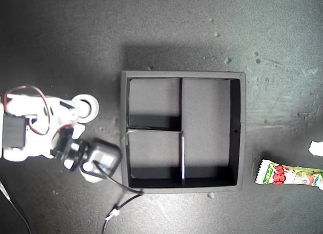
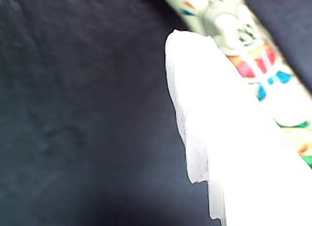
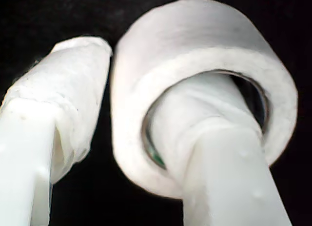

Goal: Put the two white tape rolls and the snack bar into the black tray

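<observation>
The black tray (image 1: 240, 120) is lying square on the dark tabletop (image 1: 60, 32), its two small square compartments on the side toward the exterior view's left and its long compartment on the side toward that view's right. All three compartments are showing bare black floor.

Right beside the tray, toward the exterior view's left, an arm is reaching over the tabletop. One white tape roll (image 1: 89, 107) is sitting at that arm's tip, near the tray's outer wall but not touching it. In the second wrist view the same tape roll (image 3: 195, 65) is filling the picture, and my second gripper (image 3: 141, 138) is straddling its wall: one of its fingers (image 3: 214, 143) is passing through the round open centre while the other is standing just outside the roll's outer face. The fingers are parted only by about the roll's wall, and I cannot tell whether they are pressing on it. A second white shape is peeking out under the arm's black camera body (image 1: 101, 155); too little of it is showing to name.

The snack bar (image 1: 290, 174) is lying on the tabletop beyond the tray's wall toward the exterior view's right, near the tray's lower corner and clear of it. In the first wrist view the snack bar (image 2: 234, 35) is running just behind one white finger of my first gripper (image 2: 229, 153); how far its fingers are parted I cannot tell.
</observation>
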{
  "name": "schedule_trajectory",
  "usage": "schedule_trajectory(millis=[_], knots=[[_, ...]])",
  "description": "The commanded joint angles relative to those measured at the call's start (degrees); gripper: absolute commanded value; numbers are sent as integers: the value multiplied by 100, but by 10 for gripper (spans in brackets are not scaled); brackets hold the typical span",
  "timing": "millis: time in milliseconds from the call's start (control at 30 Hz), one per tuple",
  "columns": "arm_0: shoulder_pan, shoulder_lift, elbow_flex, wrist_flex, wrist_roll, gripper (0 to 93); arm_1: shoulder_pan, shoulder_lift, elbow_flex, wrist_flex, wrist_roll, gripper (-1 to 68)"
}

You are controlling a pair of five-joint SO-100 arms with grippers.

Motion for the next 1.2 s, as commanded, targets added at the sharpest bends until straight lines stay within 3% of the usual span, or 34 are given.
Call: schedule_trajectory(millis=[0, 200, 400, 733, 900, 1033, 1167], knots=[[-158, 9, -149, 62, -211, 0, -598, 70, 554, -844, 1459, 297], [-343, 149, -185, 272, -176, 0, -1468, -44, 2312, -3445, 3384, 326], [-369, 352, -272, 396, -9, 0, -1459, -246, 2725, -3656, 3647, 326], [-255, 510, -360, 404, 185, 0, -1477, -1002, 3885, -5133, 3498, 362], [-176, 589, -396, 396, 272, 0, -1222, -1547, 3911, -5203, 3138, 361], [-141, 615, -448, 387, 396, 0, -984, -1679, 4131, -5194, 2918, 314], [-97, 606, -545, 378, 519, 0, -703, -1670, 4315, -5177, 2540, 118]])
